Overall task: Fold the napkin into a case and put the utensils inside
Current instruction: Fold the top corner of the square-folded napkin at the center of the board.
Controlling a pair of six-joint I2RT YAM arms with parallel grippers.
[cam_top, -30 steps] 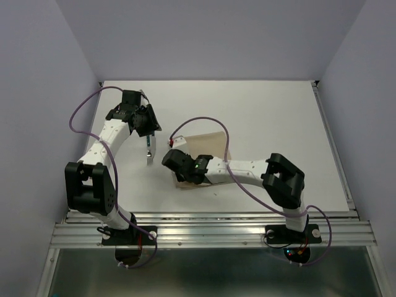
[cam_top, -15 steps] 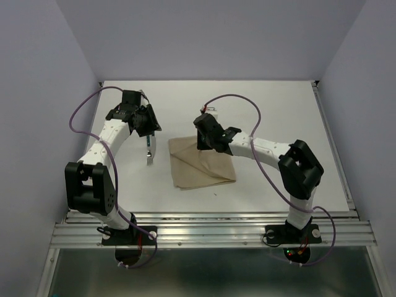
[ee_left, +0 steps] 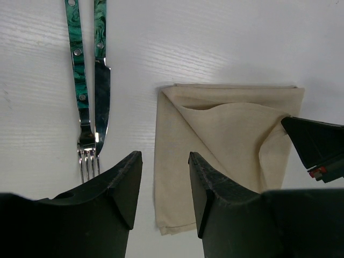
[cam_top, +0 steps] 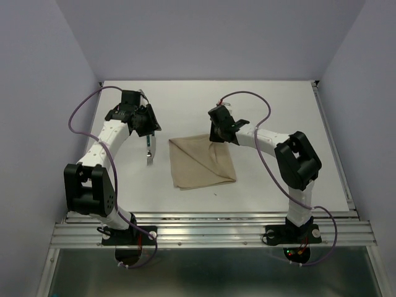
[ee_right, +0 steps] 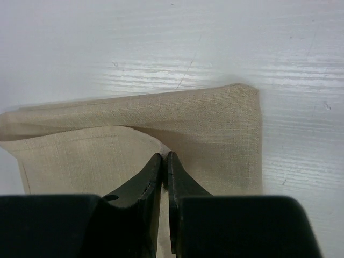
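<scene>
You are looking at pictures in which no text, label, brand, number or sign is showing clearly enough to read, whether on the napkin (cam_top: pixel 201 162), the utensils (ee_left: pixel 88 80), the left claw (ee_left: pixel 164 161), the right claw (ee_right: pixel 164 158) or the tabletop (cam_top: pixel 278 111).

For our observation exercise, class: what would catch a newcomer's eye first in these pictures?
The beige napkin lies folded in the middle, the right gripper pinching the tip of its top layer. Left of it, a green-handled fork and knife lie side by side below the open left gripper.
</scene>
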